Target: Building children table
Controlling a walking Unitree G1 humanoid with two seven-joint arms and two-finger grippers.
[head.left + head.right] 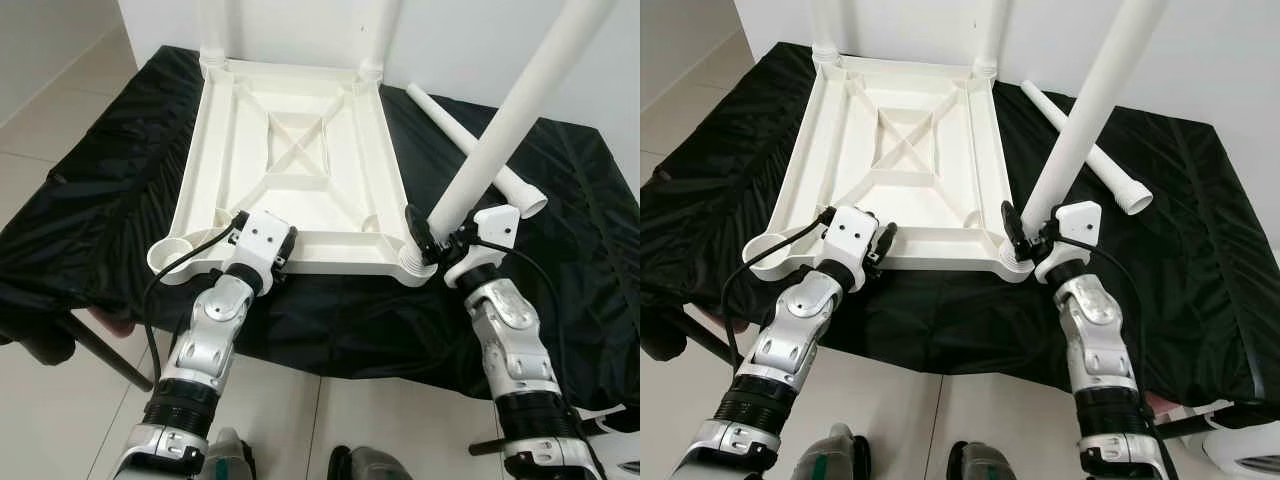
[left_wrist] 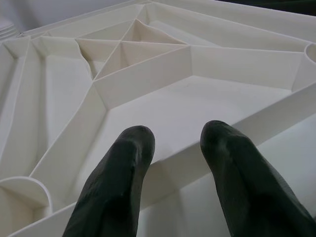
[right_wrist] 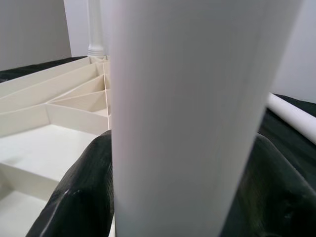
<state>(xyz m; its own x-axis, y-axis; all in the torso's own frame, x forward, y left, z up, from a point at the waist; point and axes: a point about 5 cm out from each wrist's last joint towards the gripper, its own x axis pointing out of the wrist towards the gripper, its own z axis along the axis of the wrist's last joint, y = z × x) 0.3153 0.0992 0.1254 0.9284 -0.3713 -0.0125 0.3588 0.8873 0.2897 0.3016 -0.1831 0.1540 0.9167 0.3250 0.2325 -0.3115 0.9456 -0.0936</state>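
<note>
We count one white tabletop (image 1: pixel 300 160), upside down, four white legs (image 1: pixel 520 110), and one black cloth (image 1: pixel 100 200).

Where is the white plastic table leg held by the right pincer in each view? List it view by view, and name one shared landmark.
Left eye view: white plastic table leg rises from the tabletop's near right corner socket, leaning toward the upper right.
Right eye view: same leg, right of centre.
Left wrist view: not in it.
Right wrist view: leg stands close up between the fingers.
Shared landmark: upturned white plastic tabletop with its X-shaped ribs.
</note>
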